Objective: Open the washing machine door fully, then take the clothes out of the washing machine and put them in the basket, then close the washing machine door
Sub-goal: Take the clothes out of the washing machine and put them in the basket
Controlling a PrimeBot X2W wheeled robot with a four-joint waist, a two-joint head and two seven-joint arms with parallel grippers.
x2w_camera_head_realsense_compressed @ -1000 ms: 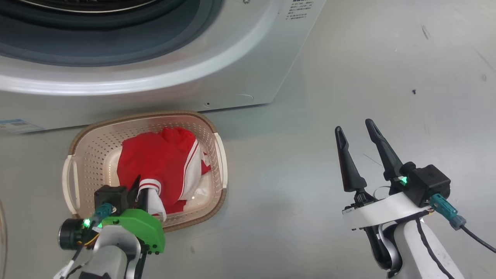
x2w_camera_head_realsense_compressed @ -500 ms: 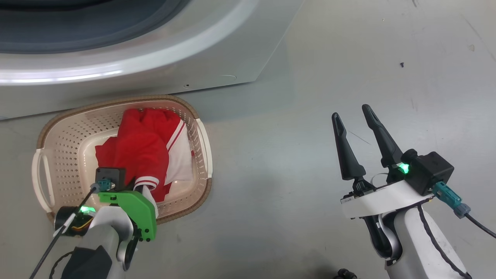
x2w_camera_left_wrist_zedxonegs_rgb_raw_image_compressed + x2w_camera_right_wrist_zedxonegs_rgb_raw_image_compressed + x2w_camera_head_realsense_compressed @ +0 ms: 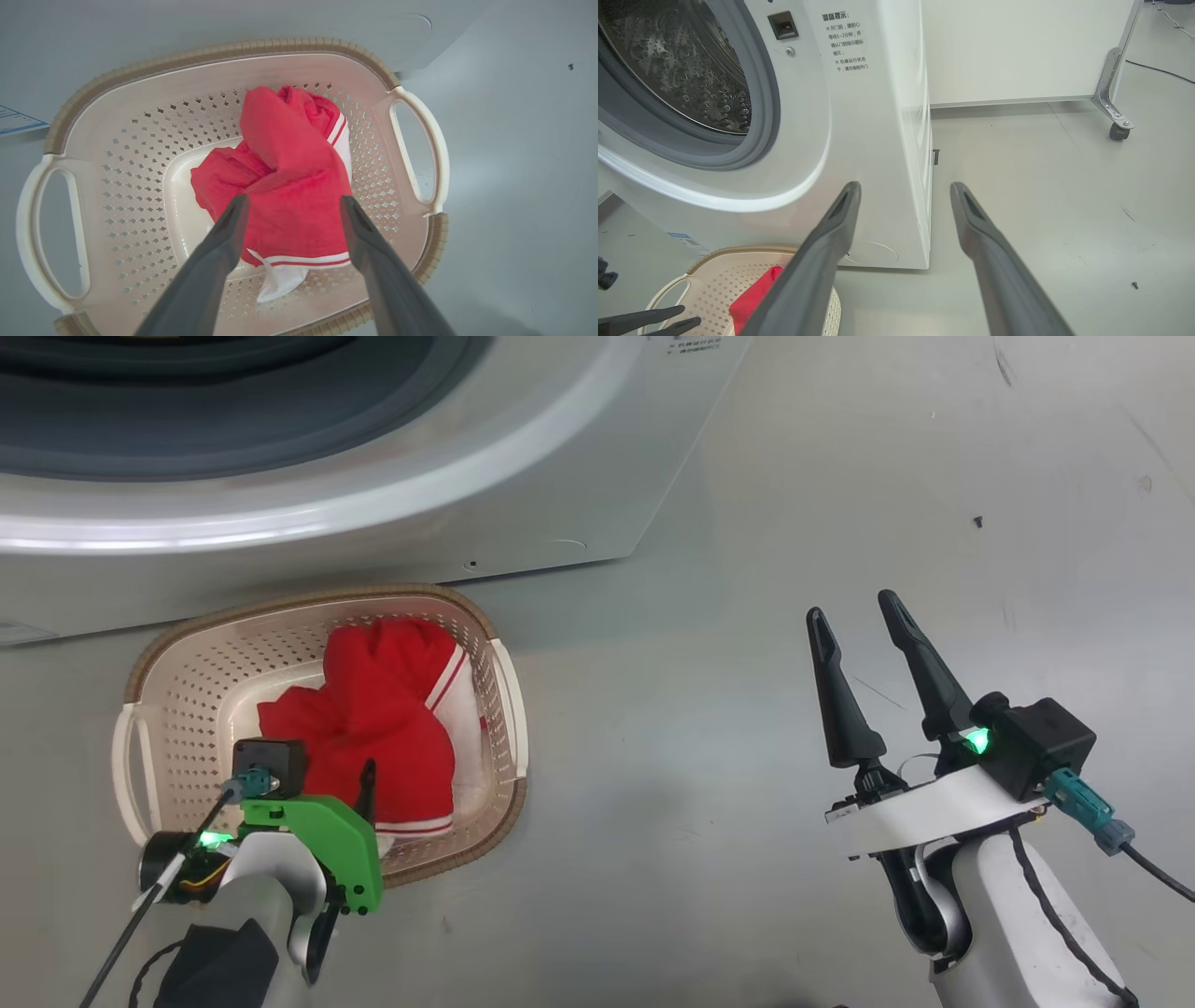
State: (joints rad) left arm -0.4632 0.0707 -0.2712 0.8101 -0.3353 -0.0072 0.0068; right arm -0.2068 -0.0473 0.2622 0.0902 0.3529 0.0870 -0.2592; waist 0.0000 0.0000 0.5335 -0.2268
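And here's the left gripper (image 3: 293, 199), poised over the basket (image 3: 224, 49) with its two dark fingers spread wide and nothing pinched between them. Beneath it lie the clothes (image 3: 285, 158), a bright red bundle with white stripes, heaped inside the basket and sitting a little toward its right side, a white-trimmed hem at the near end. Whether the fingertips brush the fabric, I can't tell. The basket stands on the grey floor (image 3: 747, 663), just in front of the washing machine (image 3: 523, 495), at the left of the scene. A blue label (image 3: 14, 121) peeks out on the machine's lower front, left of the basket. Over on the right, the right gripper (image 3: 851, 607) hangs above the floor, well apart from the basket, fingers likewise splayed wide and carrying nothing. Its wrist camera looks up the machine's white front: there's the grey rubber seal (image 3: 759, 116) ringing the mouth, and the steel drum (image 3: 682, 60) behind it.
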